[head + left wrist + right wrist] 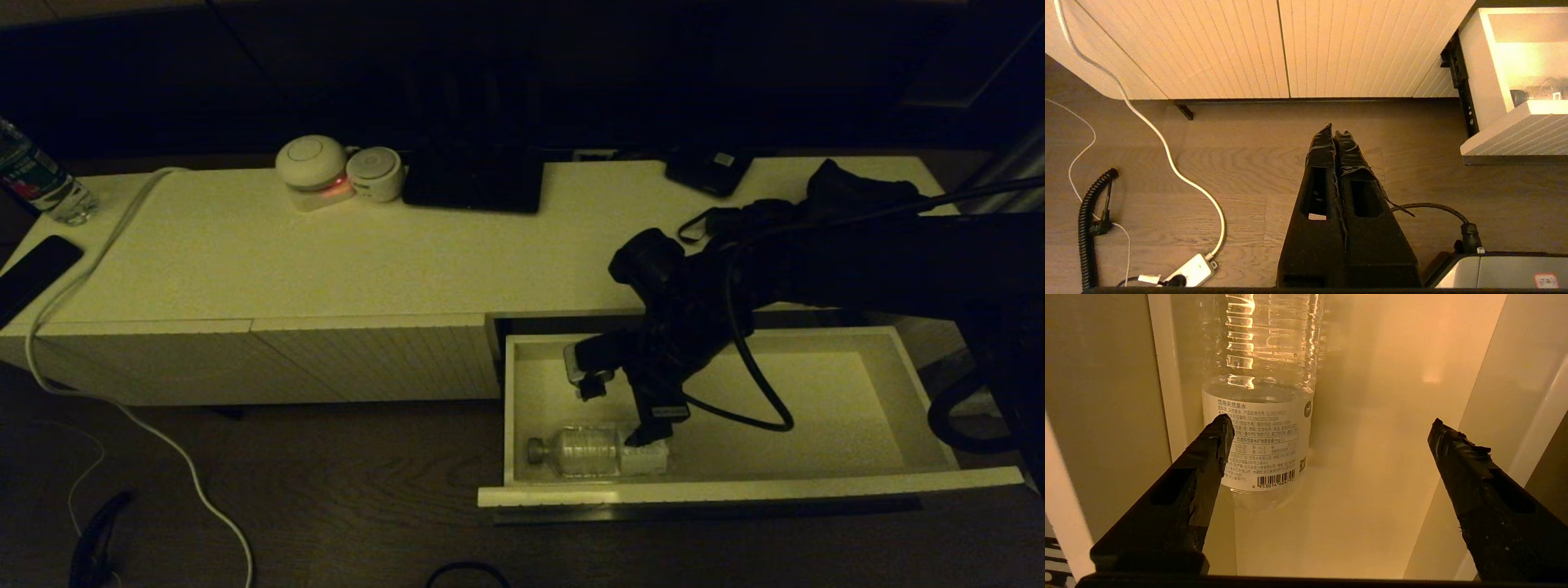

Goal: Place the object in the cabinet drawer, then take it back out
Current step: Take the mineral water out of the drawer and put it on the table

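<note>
Head view: right claw (633, 437) spread over ribbed clear plastic bottle (592, 452) in smooth drawer (816, 408); left claw (1336, 132) pressed together.

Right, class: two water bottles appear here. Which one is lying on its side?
The bottle in the open cabinet drawer, the clear bottle below the right gripper; the other bottle stands upright on the cabinet top.

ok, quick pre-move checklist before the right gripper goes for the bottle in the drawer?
1. Cabinet drawer pulled open: ok.
2. Bottle lying on its side at the drawer's front left: ok.
3. Right gripper open: ok.
4. Bottle centred between its fingers: not ok, it sits close by one finger.
5. Finger touching bottle: cannot tell.
6. Left gripper shut, parked over the floor, clear of the drawer: ok.
</note>
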`<state>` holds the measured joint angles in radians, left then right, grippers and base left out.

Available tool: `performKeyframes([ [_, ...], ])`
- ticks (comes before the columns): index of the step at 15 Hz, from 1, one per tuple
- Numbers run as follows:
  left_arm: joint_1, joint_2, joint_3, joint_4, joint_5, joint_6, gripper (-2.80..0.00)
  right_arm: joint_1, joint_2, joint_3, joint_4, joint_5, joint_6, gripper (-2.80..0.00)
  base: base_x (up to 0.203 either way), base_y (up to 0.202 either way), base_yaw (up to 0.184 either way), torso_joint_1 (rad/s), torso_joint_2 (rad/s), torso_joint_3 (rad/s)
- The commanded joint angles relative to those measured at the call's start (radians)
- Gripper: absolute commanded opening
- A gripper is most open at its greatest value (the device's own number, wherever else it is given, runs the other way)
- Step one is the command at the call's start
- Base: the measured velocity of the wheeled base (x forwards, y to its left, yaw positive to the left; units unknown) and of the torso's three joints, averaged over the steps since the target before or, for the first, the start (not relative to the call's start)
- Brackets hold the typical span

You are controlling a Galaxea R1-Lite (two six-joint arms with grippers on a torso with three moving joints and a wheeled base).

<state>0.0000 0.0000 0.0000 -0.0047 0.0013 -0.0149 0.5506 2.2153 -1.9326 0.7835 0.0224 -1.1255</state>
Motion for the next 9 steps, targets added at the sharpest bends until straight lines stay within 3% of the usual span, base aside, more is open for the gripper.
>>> performKeyframes([
  [1,0.000,-0.002,0.002,0.000,0.000,0.000,-2.80,0.000,0.001,0.000,0.007,0.001,-0.001,0.00,0.000,0.000,0.000,0.000,0.00,0.000],
  [9,0.000,-0.001,0.001,0.000,0.000,0.000,-2.80,0.006,0.004,0.000,0.008,0.006,0.000,0.00,0.000,0.000,0.000,0.000,0.00,0.000],
])
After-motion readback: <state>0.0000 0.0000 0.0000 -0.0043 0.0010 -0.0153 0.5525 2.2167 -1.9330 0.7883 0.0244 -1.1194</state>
